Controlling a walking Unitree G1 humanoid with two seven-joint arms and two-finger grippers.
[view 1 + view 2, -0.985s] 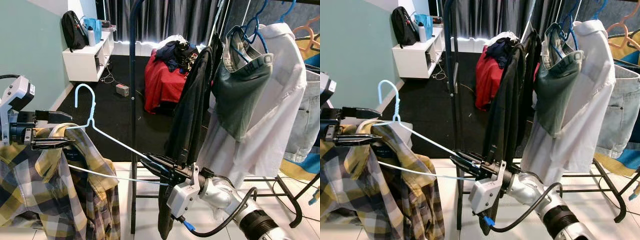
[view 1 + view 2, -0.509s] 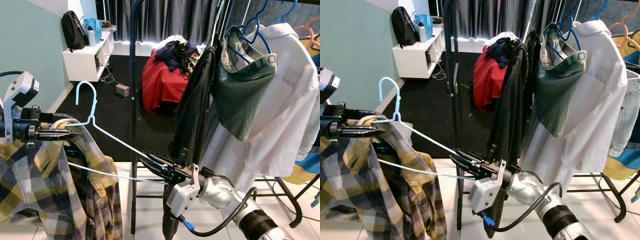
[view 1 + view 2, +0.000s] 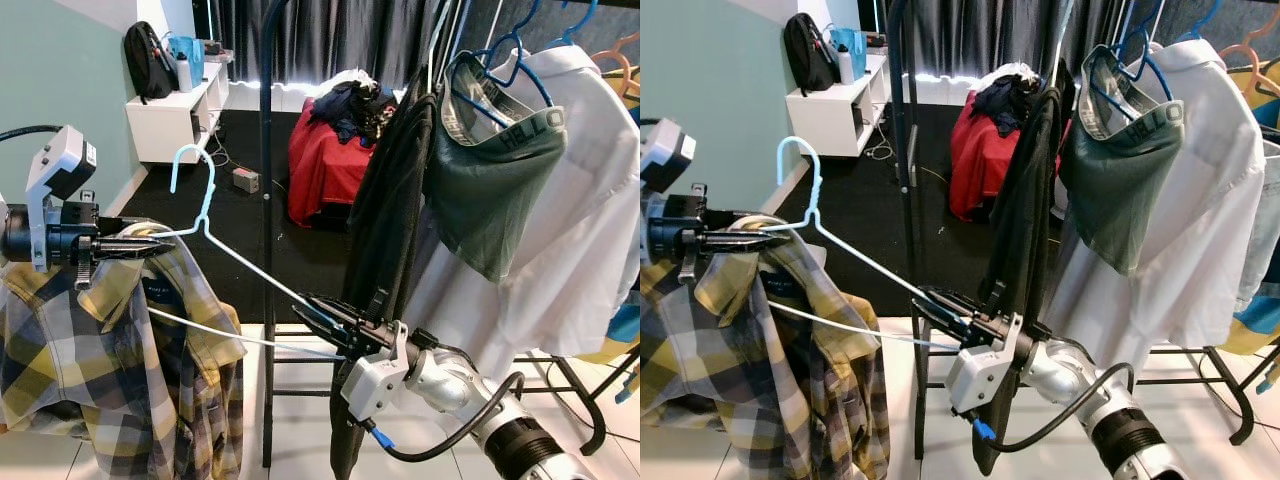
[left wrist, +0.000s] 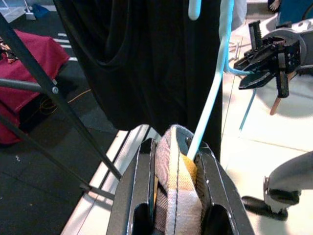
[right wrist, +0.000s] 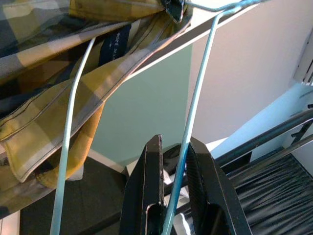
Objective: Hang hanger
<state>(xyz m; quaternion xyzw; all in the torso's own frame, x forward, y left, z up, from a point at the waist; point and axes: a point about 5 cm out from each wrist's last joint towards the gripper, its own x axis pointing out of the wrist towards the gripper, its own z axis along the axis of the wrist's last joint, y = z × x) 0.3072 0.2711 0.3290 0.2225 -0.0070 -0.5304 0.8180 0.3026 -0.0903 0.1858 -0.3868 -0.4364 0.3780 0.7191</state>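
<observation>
A light-blue wire hanger (image 3: pixel 215 240) is held between the 2 grippers, out in front of the black rack post (image 3: pixel 266 200). The left gripper (image 3: pixel 150 247) is closed on the collar of a yellow plaid shirt (image 3: pixel 110 370), at the spot where the neck of the hanger rises; in the left wrist view the folded collar fabric and the blue wire are seen pinched between the 2 black fingers (image 4: pixel 139 186). The hook of the hanger stands upright just above that gripper, on the side of the post toward the white shelf unit (image 3: pixel 175 120), and no rail is touched by it.

The right gripper (image 3: pixel 315 315) is closed on the far end of the hanger, low and just beside the post on its other side. In the right wrist view the upper wire is seen passing between the fingers (image 5: pixel 151 186), while the lower wire runs beside them, apart. From this gripper the 2 wires spread toward the shirt, which is draped over the hanger's near shoulder and hangs below the left gripper.

Beyond the post, a black garment (image 3: pixel 385 230), a green garment (image 3: pixel 490 190) and a white shirt (image 3: pixel 560 250) are hung on the rack.
</observation>
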